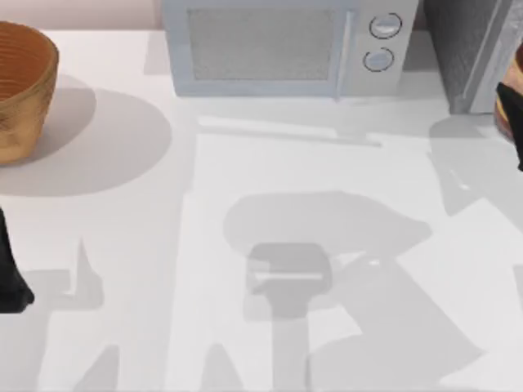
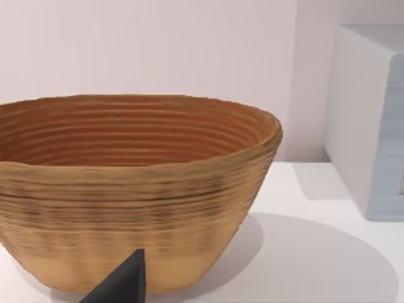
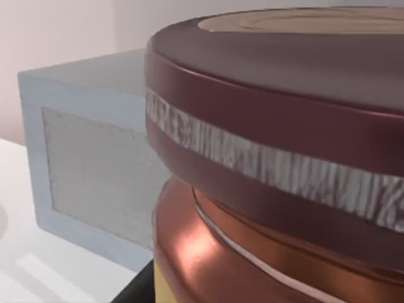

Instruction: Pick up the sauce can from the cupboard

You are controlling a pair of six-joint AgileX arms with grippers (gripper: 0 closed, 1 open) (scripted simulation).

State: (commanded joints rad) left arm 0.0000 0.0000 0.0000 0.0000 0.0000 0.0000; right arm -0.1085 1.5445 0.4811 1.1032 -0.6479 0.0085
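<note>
At top-view right edge beside the cupboard [image 1: 470, 49], my right end effector [image 1: 516, 122] crowds the sauce can [image 3: 278, 158] for pickup, grip state unclear; left arm parked

Top view slanting down on table [image 1: 270, 163]; wrist views low, level, sharing microwave [image 1: 278, 49], right pressed against can [image 3: 284, 158]

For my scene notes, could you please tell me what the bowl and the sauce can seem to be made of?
The bowl looks like woven or coiled fibre, matte tan, judging by its fine horizontal ridges; it could equally be turned wood. The sauce can looks like glossy metal: its maroon lid band and coppery shoulder carry bright highlights, though a pale streaked strip around the lid looks matte, perhaps printed paper.
</note>
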